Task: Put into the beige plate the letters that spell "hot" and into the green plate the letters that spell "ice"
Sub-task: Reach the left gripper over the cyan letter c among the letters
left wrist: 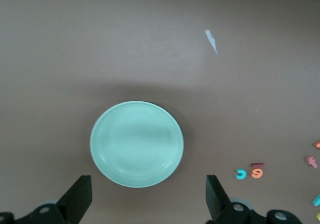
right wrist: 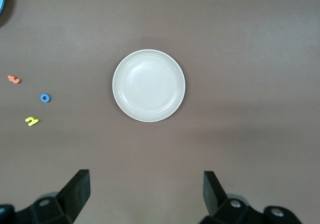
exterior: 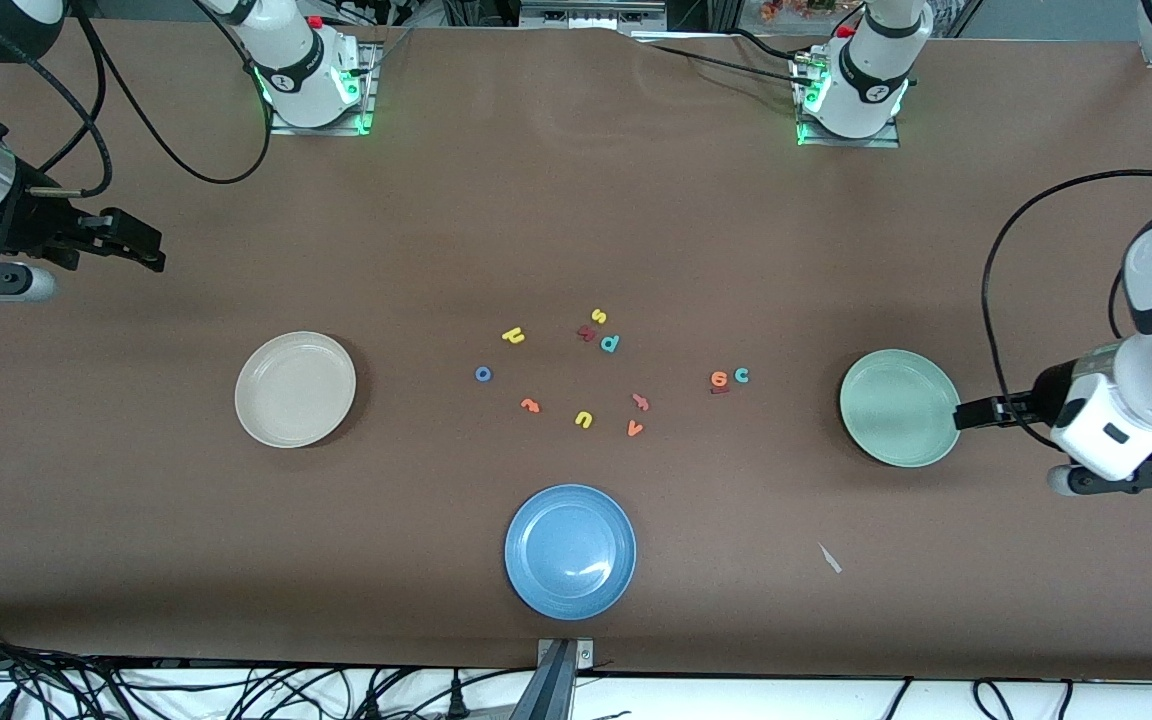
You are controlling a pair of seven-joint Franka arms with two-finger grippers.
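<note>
The beige plate [exterior: 296, 388] [right wrist: 148, 85] and the green plate [exterior: 900, 407] [left wrist: 136, 144] lie bare. Between them lie the yellow h [exterior: 513, 336] [right wrist: 32, 121], blue o [exterior: 483, 374] [right wrist: 45, 97] and orange t [exterior: 530, 405] [right wrist: 14, 79]. Closer to the green plate are the orange e [exterior: 719, 378] [left wrist: 256, 173], teal c [exterior: 741, 375] [left wrist: 241, 174] and maroon i [exterior: 719, 390] [left wrist: 257, 164]. My left gripper [exterior: 966, 415] [left wrist: 147, 191] hangs open and empty at the green plate's rim. My right gripper [exterior: 151, 255] [right wrist: 146, 191] is open and empty over the table at the right arm's end.
A blue plate [exterior: 570, 550] sits nearest the front camera. Other loose letters lie mid-table: yellow s [exterior: 598, 316], dark red x [exterior: 586, 333], teal d [exterior: 610, 343], yellow u [exterior: 584, 419], orange v [exterior: 635, 428] and a pinkish letter [exterior: 640, 402]. A white scrap [exterior: 829, 558] lies near the green plate.
</note>
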